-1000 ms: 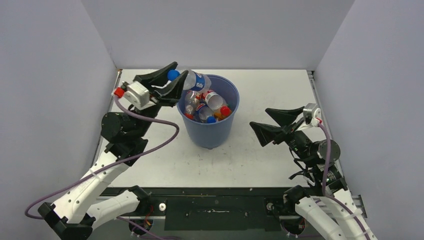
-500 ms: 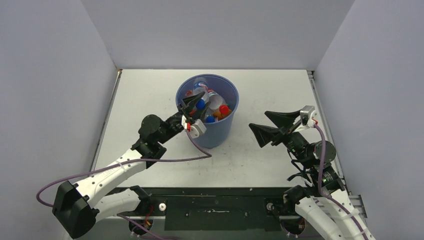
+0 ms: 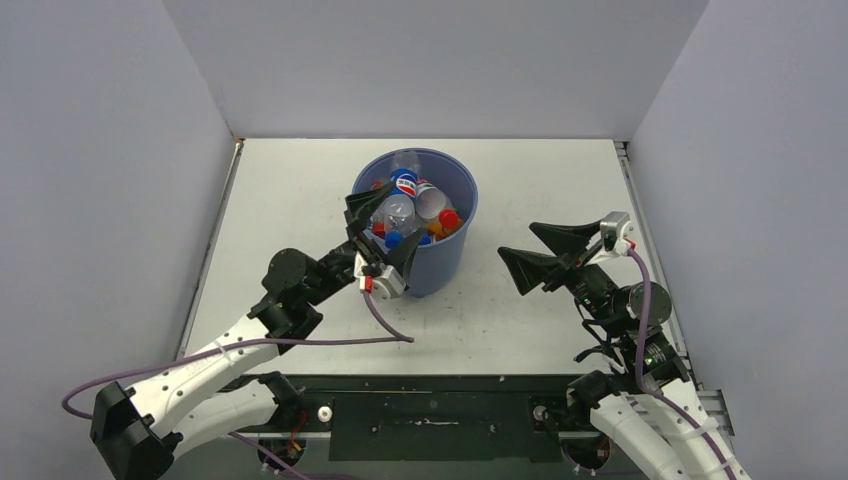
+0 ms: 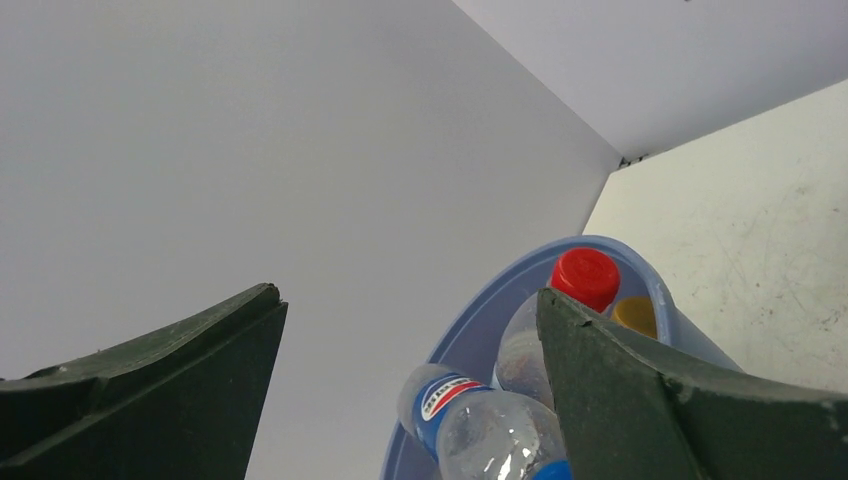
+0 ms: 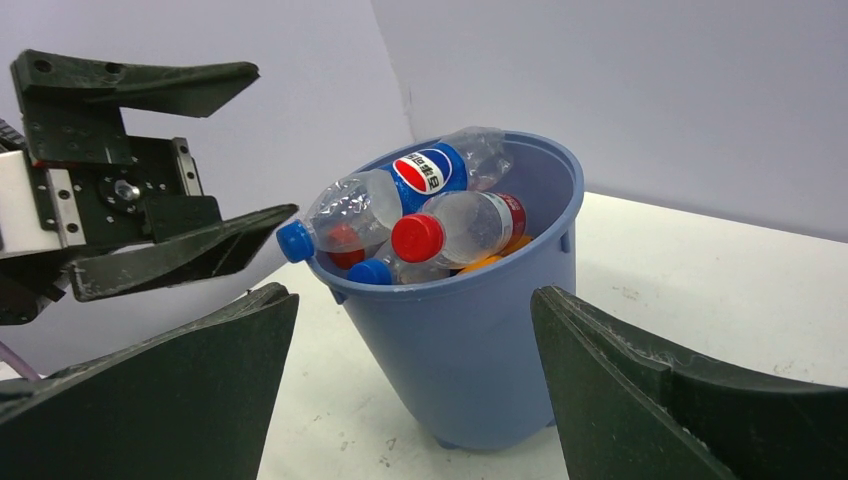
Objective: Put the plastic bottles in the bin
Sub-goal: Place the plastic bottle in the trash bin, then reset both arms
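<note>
The blue bin [image 3: 462, 215] stands mid-table, filled with several plastic bottles. On top of the pile lies a clear bottle with a blue label and blue cap [image 3: 398, 203], its cap end poking over the near-left rim [image 5: 296, 241]. My left gripper [image 3: 385, 226] is open at that near-left rim, its fingers straddling the bottle's cap end [image 4: 480, 425] without touching it; it also shows in the right wrist view [image 5: 275, 140]. My right gripper [image 3: 515, 240] hangs open to the right of the bin [image 5: 470, 340], empty and facing it.
Grey walls close in the white table [image 3: 540, 180] on the left, back and right. A purple cable [image 3: 385, 325] loops from the left wrist over the table in front of the bin. No bottles lie on the table in view.
The left gripper carried the blue-label bottle over the bin, opened and let it go; the bottle now rests on the pile. The left arm drew back slightly. The right arm stayed put.
</note>
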{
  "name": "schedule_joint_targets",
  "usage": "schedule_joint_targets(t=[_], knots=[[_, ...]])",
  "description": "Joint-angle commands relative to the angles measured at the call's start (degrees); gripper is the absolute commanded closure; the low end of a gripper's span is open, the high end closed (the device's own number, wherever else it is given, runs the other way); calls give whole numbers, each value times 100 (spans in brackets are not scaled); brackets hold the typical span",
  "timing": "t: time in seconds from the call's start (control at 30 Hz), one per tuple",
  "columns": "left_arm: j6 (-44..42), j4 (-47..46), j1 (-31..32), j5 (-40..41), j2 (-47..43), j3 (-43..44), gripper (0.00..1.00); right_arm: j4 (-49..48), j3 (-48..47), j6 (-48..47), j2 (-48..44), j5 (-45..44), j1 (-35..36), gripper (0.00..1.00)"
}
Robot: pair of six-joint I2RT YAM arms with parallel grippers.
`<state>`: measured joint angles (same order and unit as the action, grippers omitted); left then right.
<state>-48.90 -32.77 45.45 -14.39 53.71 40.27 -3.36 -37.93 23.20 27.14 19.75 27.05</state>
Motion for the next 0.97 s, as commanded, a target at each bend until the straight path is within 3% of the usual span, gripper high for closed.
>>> schedule_joint_targets(t=[0.0,0.07,0.17,0.27,0.4,0.53,0.67,0.93], knots=[[161,41,109,167,-368,464,4,-224,-126,35,-59,-50,30,10],[658,35,130,230,-572,581,4,-164,-135,27,-59,-84,26,10],[2258,588,136,883,-930,950,4,8,-144,48,-79,-379,30,10],[4153,2147,131,2253,-1014,1669,4,291,-136,166,-193,-1120,29,10],[5948,4810,82,4367,-753,2633,4,855,-149,424,-363,-2534,25,10],[7084,6447,-201,4925,-549,2825,4,1442,-289,644,-294,-3594,32,10],[7914,6750,-251,5321,-821,2414,4,1793,-372,888,-190,-4275,26,10],[8153,6591,-250,5972,-1153,1866,4,1752,-309,892,-159,-4425,27,10]])
